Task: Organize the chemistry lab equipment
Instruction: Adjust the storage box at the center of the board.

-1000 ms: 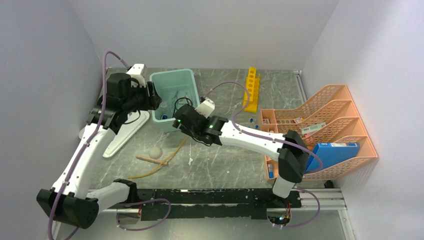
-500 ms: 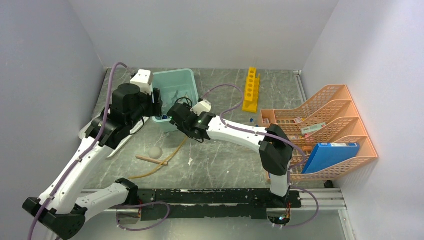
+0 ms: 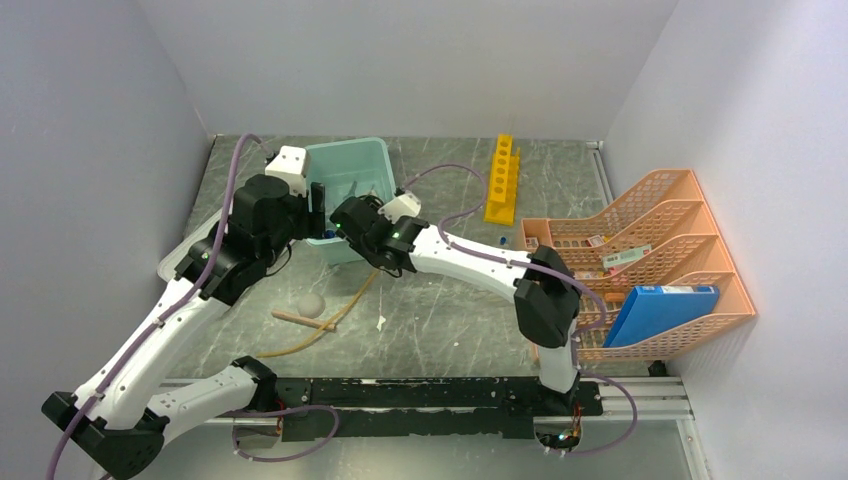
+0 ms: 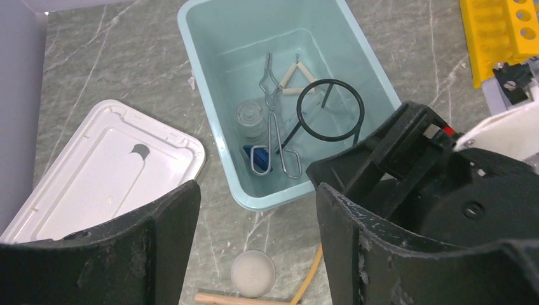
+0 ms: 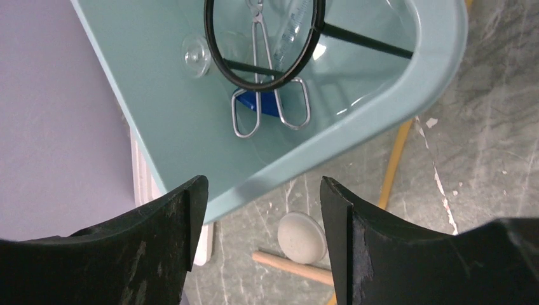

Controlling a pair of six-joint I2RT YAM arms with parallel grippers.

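Note:
The pale teal tub holds the black wire ring stand, silver tongs, a wire triangle, a small glass dish and a blue-capped piece. My left gripper hangs open and empty above the tub's near rim. Just right of it, my right gripper is open and empty too, over the tub's near corner, with the ring stand below it. On the table lie the tan hose, wooden stick and a white stopper. The yellow rack stands at the back.
The tub's grey-white lid lies left of the tub, partly under my left arm. An orange mesh organiser with a blue box fills the right side. A small blue-capped tube lies near the organiser. Grey walls close in on three sides.
My left arm has barely moved, its gripper still over the tub's near-left edge, and its jaws have widened. My right gripper has stayed over the tub's near corner.

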